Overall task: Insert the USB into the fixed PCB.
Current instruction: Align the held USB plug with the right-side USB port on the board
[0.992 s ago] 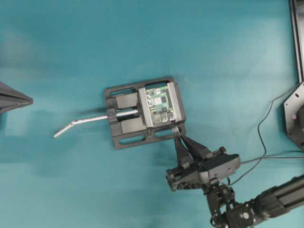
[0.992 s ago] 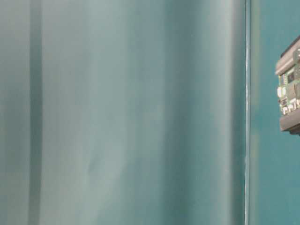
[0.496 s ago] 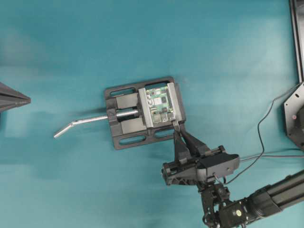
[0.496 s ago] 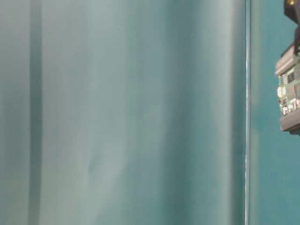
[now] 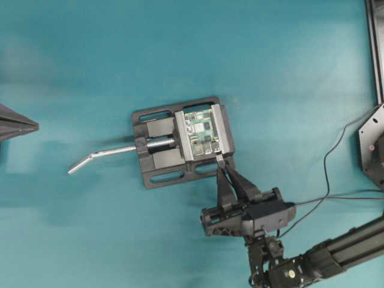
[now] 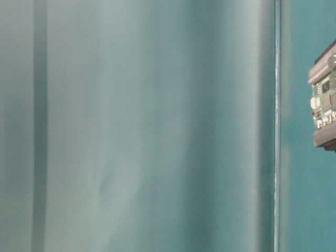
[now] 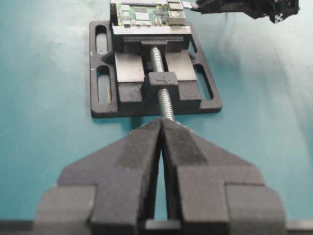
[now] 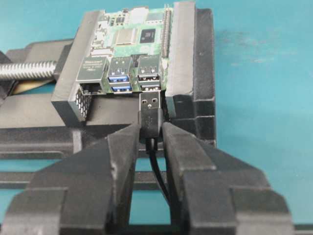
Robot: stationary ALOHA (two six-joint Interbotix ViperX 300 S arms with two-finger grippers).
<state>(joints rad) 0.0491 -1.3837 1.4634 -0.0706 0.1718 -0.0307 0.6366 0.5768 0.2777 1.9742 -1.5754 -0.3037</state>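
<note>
overhead view: the black vise (image 5: 180,142) sits on the teal surface (image 5: 90,72) and clamps the fixed pcb (image 5: 201,132) between its two grey jaw blocks. its bent silver handle (image 5: 105,155) sticks out to the left. the right tool (image 5: 219,164) reaches up from the lower right, fingertips drawn close together at the lower right corner of the board; the plug between them is too small to make out here. a thin black cable (image 5: 329,174) trails off to the right. the tip of the left tool (image 5: 35,125) shows at the left edge, well apart from the vise.

table-level view: mostly a blurred teal expanse; only an edge of the fixed pcb (image 6: 325,102) in the vise (image 6: 324,137) appears at the right border.

left wrist view: the left tool (image 7: 163,128) has its fingers pressed together, pinching nothing, aimed at the vise screw (image 7: 162,81). the vise (image 7: 117,100) holds the fixed pcb (image 7: 149,12) at its far end. the fixed block around the screw carries a raised mark, unreadable.

right wrist view: the right tool (image 8: 149,133) pinches the usb (image 8: 150,112) by its black collar, silver plug pointing at the board. the plug's tip lies just below the black usb ports, touching or almost touching the lower one; which, cannot be told. the fixed pcb (image 8: 132,36) also carries two blue ports (image 8: 119,81) and a metal network jack (image 8: 90,69). a usb trident mark shows on the collar.
</note>
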